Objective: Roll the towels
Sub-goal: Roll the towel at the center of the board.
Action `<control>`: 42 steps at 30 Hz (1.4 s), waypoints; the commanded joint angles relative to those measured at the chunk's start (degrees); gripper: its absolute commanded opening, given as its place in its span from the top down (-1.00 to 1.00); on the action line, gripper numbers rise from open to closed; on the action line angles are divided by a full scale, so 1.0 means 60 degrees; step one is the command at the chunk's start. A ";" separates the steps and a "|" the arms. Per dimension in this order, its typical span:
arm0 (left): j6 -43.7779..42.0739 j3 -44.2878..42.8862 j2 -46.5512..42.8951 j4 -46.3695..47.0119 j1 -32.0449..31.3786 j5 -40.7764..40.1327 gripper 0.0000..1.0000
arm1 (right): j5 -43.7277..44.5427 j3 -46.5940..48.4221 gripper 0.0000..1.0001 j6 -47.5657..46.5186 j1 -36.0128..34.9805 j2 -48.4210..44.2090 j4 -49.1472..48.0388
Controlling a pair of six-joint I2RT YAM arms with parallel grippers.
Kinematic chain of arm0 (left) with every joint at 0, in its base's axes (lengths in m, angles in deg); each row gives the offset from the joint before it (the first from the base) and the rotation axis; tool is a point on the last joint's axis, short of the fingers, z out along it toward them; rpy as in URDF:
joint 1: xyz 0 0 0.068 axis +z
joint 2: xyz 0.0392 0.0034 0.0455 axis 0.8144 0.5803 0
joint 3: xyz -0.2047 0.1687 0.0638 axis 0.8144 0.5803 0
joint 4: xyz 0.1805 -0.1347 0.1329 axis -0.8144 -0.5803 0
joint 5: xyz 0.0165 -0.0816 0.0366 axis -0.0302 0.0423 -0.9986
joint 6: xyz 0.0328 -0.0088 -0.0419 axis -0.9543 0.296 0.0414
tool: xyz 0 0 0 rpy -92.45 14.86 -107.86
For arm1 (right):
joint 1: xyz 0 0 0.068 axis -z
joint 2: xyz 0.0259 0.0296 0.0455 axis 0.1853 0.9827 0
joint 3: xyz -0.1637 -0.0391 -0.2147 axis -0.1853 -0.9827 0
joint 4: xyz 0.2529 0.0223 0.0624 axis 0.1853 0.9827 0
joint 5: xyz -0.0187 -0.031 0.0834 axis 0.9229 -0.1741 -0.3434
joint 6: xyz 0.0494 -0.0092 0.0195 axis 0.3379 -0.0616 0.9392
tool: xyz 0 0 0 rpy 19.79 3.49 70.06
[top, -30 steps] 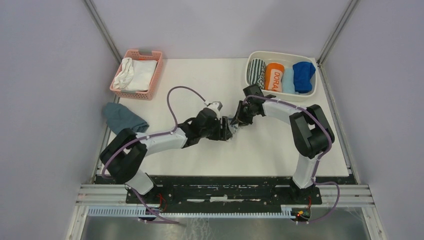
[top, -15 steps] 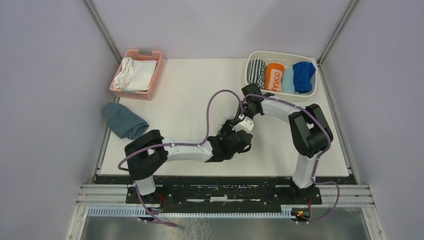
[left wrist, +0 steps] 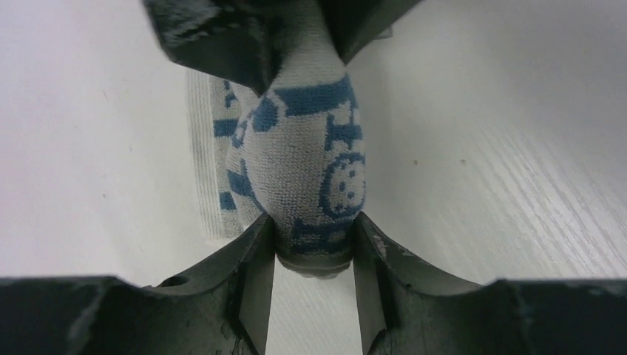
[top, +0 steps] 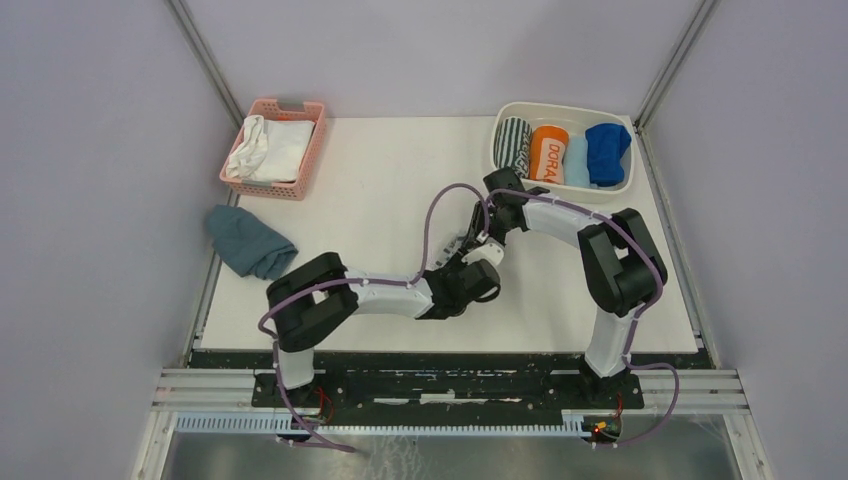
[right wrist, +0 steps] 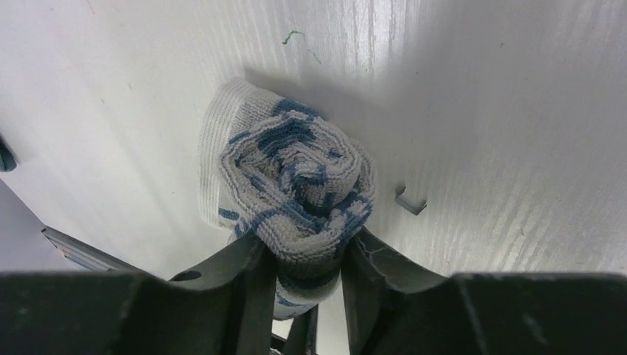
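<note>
Near the tabletop's middle, the left pincer and right pincer each clamp one end of the rolled patterned towel; an uneven release could let it unwind.

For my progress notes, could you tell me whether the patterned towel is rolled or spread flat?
Rolled: the patterned towel shows a spiral end in the right wrist view.
</note>
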 commanded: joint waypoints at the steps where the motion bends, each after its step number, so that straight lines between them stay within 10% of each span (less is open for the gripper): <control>1: 0.1208 0.0603 -0.0927 0.0248 0.1247 0.2589 0.10 | -0.0314 -0.0457 0.10 -0.0273 -0.0098 -0.0618 -0.0633; 16: 0.4791 0.2470 -0.1098 0.3329 0.4936 1.0930 0.14 | -0.1750 -0.2570 -0.49 0.0370 0.0426 -0.1458 -0.4360; 42: 0.3323 0.1007 -0.0382 0.1078 0.3652 0.8203 -0.13 | -0.1377 -0.1650 -0.21 -0.0235 -0.0499 0.1066 -0.3109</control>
